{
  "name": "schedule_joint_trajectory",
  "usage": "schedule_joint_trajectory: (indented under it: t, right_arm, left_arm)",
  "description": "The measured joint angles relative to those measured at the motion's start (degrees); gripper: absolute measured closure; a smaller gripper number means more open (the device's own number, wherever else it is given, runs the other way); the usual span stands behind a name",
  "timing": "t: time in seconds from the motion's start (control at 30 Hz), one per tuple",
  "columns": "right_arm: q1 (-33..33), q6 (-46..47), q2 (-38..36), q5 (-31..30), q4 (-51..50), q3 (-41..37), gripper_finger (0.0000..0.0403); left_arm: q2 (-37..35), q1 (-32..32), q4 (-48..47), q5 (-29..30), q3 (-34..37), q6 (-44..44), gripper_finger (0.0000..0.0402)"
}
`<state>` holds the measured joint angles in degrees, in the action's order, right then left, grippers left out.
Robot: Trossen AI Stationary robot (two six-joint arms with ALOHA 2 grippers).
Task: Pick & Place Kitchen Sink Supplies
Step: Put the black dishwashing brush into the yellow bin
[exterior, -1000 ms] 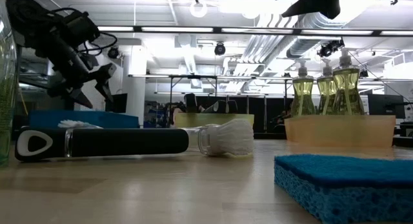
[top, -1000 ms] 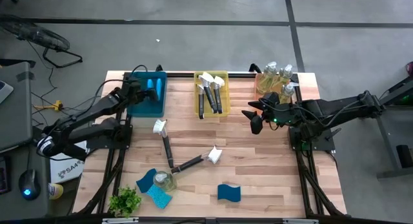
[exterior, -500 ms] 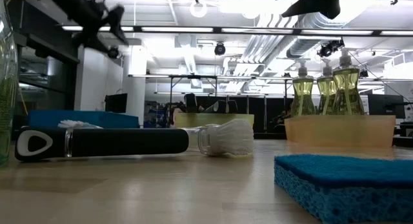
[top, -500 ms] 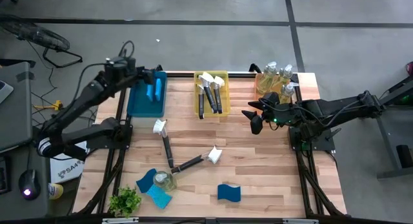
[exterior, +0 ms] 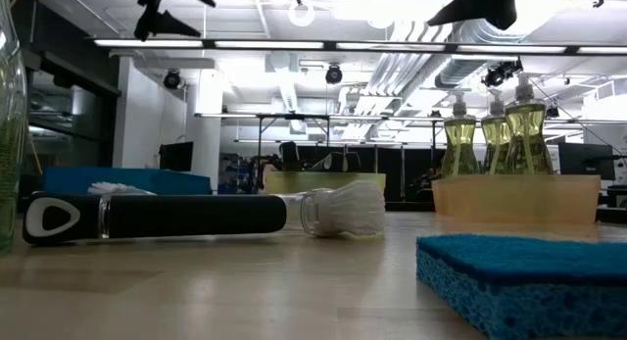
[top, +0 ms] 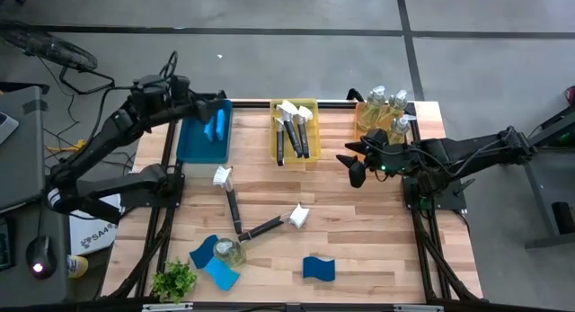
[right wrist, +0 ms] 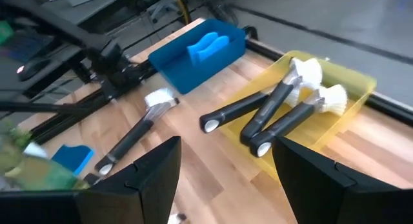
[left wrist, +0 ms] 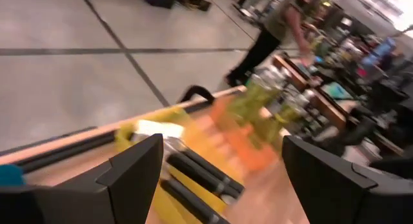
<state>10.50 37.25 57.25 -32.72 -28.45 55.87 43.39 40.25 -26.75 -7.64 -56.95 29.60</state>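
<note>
Around us lies a grey concrete floor, and in the middle stands the wooden counter (top: 359, 249) with three bins along its far edge. We see the left arm raised and bent above the counter's left corner, its left pincer (top: 218, 100) spread wide and empty over the blue bin (top: 190, 143), where two blue sponges stand. The right arm reaches in high from the right side, its right pincer (top: 353, 157) partly parted and holding nothing, between the yellow bin (top: 312, 156) of dish brushes (top: 299, 132) and the orange bin (top: 362, 110) of soap bottles (top: 384, 105). On the bare counter we find two loose brushes (top: 231, 204), one bottle (top: 228, 251) lying among two sponges (top: 203, 252), another sponge (top: 318, 268) apart, and a small green plant (top: 174, 280) at the near left corner.
</note>
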Motion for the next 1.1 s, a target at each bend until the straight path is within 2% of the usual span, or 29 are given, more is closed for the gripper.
schedule_joint_trajectory:
  t: [0.1, 0.23, 0.37, 0.47, 0.73, 0.8, 0.97, 1.1]
  right_arm:
    - [0.0, -1.8, 0.17, 4.36, 0.14, -0.01, 0.0165]
    - [0.04, -4.14, 2.63, 13.97, 2.33, -0.01, 0.0165]
    - [0.26, -5.55, 7.82, 22.68, 8.47, -0.01, 0.0165]
    - [0.85, -8.11, 12.77, 26.67, 14.71, -0.01, 0.0165]
    - [1.11, -9.94, 22.65, 29.6, 24.85, 0.11, 0.0165]
    - [1.11, -12.65, 24.76, 29.68, 24.61, 2.06, 0.0165]
    - [1.14, -22.12, 31.25, 27.17, 20.19, 12.58, 0.0165]
    - [0.69, -29.09, 37.72, 25.65, 11.91, 22.77, 0.0165]
  left_arm:
    - [-0.1, -4.76, 0.08, 1.6, -0.04, 0.67, 0.009]
    - [-0.08, -11.56, 0.05, 6.3, -0.04, 1.64, 0.009]
    - [-0.56, -17.11, 0.06, 11.79, -0.04, 2.22, 0.009]
    - [-0.93, -20.79, 0.1, 14.56, -0.04, 3.04, 0.009]
    - [-1.55, -29.9, 2.88, 19.24, -0.04, 5.4, 0.009]
    - [-1.63, -31.86, 3.97, 20.83, -0.04, 5.43, 0.009]
    - [-1.63, -35.92, 5.59, 24.95, -0.04, 5.82, 0.009]
    - [-1.67, -38.2, 6.93, 26.63, -0.04, 6.22, 0.009]
